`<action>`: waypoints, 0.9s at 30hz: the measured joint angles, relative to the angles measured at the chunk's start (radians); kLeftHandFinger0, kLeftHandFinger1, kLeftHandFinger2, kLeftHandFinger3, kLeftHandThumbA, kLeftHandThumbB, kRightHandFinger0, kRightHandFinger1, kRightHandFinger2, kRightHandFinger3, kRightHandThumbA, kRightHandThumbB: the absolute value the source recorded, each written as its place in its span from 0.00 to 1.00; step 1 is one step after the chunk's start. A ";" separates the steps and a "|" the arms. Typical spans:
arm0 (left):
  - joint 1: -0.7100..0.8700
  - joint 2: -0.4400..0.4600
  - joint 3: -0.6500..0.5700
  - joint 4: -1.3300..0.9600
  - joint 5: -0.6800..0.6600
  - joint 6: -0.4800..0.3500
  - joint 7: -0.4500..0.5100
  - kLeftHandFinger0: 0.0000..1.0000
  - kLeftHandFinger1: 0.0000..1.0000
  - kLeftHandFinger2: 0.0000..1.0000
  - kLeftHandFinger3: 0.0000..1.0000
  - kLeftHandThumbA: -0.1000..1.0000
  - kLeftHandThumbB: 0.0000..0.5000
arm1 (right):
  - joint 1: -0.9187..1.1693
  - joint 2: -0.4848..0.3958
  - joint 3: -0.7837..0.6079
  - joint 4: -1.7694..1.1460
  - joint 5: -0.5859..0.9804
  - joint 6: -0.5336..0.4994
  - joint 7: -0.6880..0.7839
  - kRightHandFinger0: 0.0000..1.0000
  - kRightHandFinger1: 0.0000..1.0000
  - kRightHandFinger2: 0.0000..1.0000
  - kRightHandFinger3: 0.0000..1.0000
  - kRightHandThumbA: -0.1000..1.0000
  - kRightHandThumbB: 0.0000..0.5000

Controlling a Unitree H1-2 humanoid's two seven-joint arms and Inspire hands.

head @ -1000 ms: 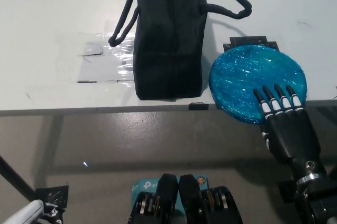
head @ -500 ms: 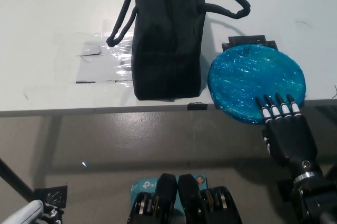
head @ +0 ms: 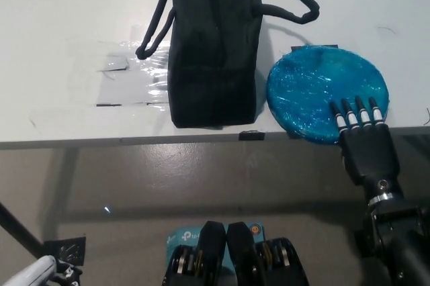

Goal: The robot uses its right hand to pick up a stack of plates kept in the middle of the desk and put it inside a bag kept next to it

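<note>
Plates [head: 322,91]: glittery blue stack at the desk [head: 60,17] front edge, just right of the black bag [head: 213,44], near rim overhanging slightly. Right hand [head: 366,141] lies with fingers on the near rim; thumb hidden, so cannot tell whether it grips. Likely light, stiff, slick discs, apt to fan apart; best pinched at the overhanging rim, thumb underneath. Left hand [head: 33,274] rests low left, state unclear.
</note>
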 measured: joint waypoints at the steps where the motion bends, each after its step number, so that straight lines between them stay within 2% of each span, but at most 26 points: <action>1: 0.000 0.000 -0.001 0.000 -0.001 0.000 0.000 0.71 0.74 0.82 0.93 0.00 0.00 | -0.007 -0.002 0.001 0.012 0.002 -0.011 -0.018 0.00 0.00 0.00 0.66 0.03 0.23; 2: 0.000 0.000 -0.002 0.000 -0.002 0.000 0.000 0.71 0.74 0.81 0.93 0.00 0.00 | -0.014 -0.004 0.004 0.025 0.005 -0.025 -0.036 0.00 0.00 0.00 0.36 0.00 0.20; 3: 0.001 0.000 -0.002 0.000 -0.003 0.000 0.001 0.71 0.74 0.80 0.92 0.00 0.00 | -0.019 -0.006 0.007 0.034 0.006 -0.033 -0.049 0.00 0.00 0.06 0.17 0.00 0.16; 4: 0.001 0.000 -0.004 0.000 -0.005 0.000 0.001 0.71 0.74 0.80 0.92 0.00 0.00 | -0.027 -0.009 0.010 0.042 0.009 -0.044 -0.067 0.00 0.00 0.17 0.10 0.00 0.15; 5: 0.001 0.000 -0.005 0.000 -0.007 0.000 0.002 0.71 0.74 0.80 0.92 0.00 0.00 | -0.033 -0.012 0.012 0.050 0.013 -0.057 -0.084 0.00 0.00 0.07 0.01 0.00 0.21; 6: 0.002 0.000 -0.005 0.000 -0.009 0.000 0.003 0.71 0.74 0.80 0.92 0.00 0.00 | -0.039 -0.014 0.013 0.057 0.020 -0.074 -0.101 0.00 0.00 0.05 0.00 0.00 0.27; 7: 0.002 0.000 -0.005 0.000 -0.012 0.000 0.003 0.71 0.74 0.80 0.92 0.00 0.00 | -0.041 -0.015 0.013 0.059 0.027 -0.087 -0.111 0.00 0.00 0.00 0.01 0.00 0.65; 8: 0.002 0.001 -0.005 0.000 -0.014 0.000 0.004 0.71 0.74 0.80 0.92 0.00 0.00 | -0.042 -0.017 0.012 0.061 0.039 -0.107 -0.127 0.00 0.00 0.00 0.06 0.00 0.88; 9: 0.003 0.001 -0.006 0.000 -0.016 0.000 0.005 0.71 0.74 0.80 0.92 0.00 0.00 | -0.041 -0.018 0.013 0.060 0.047 -0.121 -0.139 0.00 0.00 0.00 0.09 0.00 0.95; 11: 0.003 0.004 -0.009 0.000 -0.022 0.000 0.010 0.73 0.75 0.81 0.93 0.00 0.00 | -0.041 -0.022 0.012 0.051 0.073 -0.159 -0.159 0.00 0.00 0.00 0.04 0.00 0.99; 12: 0.003 0.004 -0.009 0.000 -0.023 0.001 0.012 0.73 0.75 0.81 0.94 0.00 0.00 | -0.041 -0.023 0.012 0.046 0.083 -0.173 -0.163 0.00 0.00 0.01 0.07 0.00 0.87; 13: 0.003 0.005 -0.009 0.000 -0.026 0.000 0.016 0.73 0.75 0.81 0.94 0.00 0.00 | -0.039 -0.023 0.006 0.034 0.109 -0.200 -0.169 0.00 0.00 0.00 0.06 0.00 0.83; 14: 0.003 0.005 -0.009 0.000 -0.027 0.000 0.017 0.73 0.75 0.81 0.94 0.00 0.00 | -0.036 -0.022 -0.001 0.026 0.126 -0.213 -0.168 0.00 0.00 0.03 0.01 0.00 0.79; 16: 0.004 0.004 -0.008 0.000 -0.029 0.000 0.017 0.73 0.75 0.81 0.94 0.00 0.00 | -0.025 -0.010 -0.021 0.003 0.166 -0.231 -0.160 0.00 0.00 0.20 0.00 0.00 0.68; 17: 0.004 0.004 -0.008 0.000 -0.029 0.000 0.017 0.73 0.75 0.81 0.94 0.00 0.00 | -0.020 -0.002 -0.034 -0.004 0.184 -0.234 -0.155 0.00 0.02 0.29 0.05 0.00 0.68; 18: 0.005 0.004 -0.008 0.000 -0.030 0.000 0.017 0.73 0.75 0.81 0.94 0.00 0.00 | -0.014 0.009 -0.049 -0.011 0.202 -0.235 -0.150 0.00 0.00 0.29 0.10 0.00 0.68; 19: 0.005 0.004 -0.008 0.001 -0.030 0.000 0.017 0.74 0.76 0.82 0.95 0.00 0.00 | -0.011 0.020 -0.063 -0.019 0.220 -0.235 -0.145 0.00 0.00 0.23 0.11 0.00 0.67; 20: 0.005 0.004 -0.008 0.001 -0.030 0.000 0.017 0.74 0.76 0.82 0.95 0.00 0.00 | -0.006 0.030 -0.077 -0.027 0.237 -0.234 -0.138 0.00 0.00 0.08 0.10 0.00 0.67; 21: 0.005 0.004 -0.008 0.001 -0.030 -0.001 0.017 0.74 0.76 0.82 0.95 0.00 0.00 | -0.002 0.044 -0.094 -0.037 0.258 -0.234 -0.132 0.00 0.00 0.03 0.09 0.00 0.64; 22: 0.004 0.004 -0.008 0.002 -0.030 -0.001 0.017 0.74 0.76 0.82 0.95 0.00 0.00 | 0.000 0.054 -0.108 -0.044 0.274 -0.233 -0.128 0.00 0.00 0.00 0.09 0.00 0.52; 24: 0.004 0.003 -0.008 0.006 -0.031 -0.001 0.016 0.73 0.75 0.82 0.93 0.00 0.00 | 0.004 0.077 -0.141 -0.056 0.309 -0.230 -0.118 0.00 0.00 0.01 0.08 0.00 0.33; 25: 0.004 0.002 -0.008 0.009 -0.030 -0.002 0.016 0.73 0.75 0.82 0.93 0.00 0.00 | 0.006 0.091 -0.162 -0.064 0.329 -0.228 -0.113 0.00 0.00 0.05 0.11 0.00 0.32; 27: 0.004 0.001 -0.008 0.013 -0.030 -0.002 0.016 0.74 0.76 0.83 0.95 0.00 0.00 | 0.010 0.110 -0.191 -0.076 0.360 -0.223 -0.106 0.00 0.00 0.12 0.20 0.00 0.12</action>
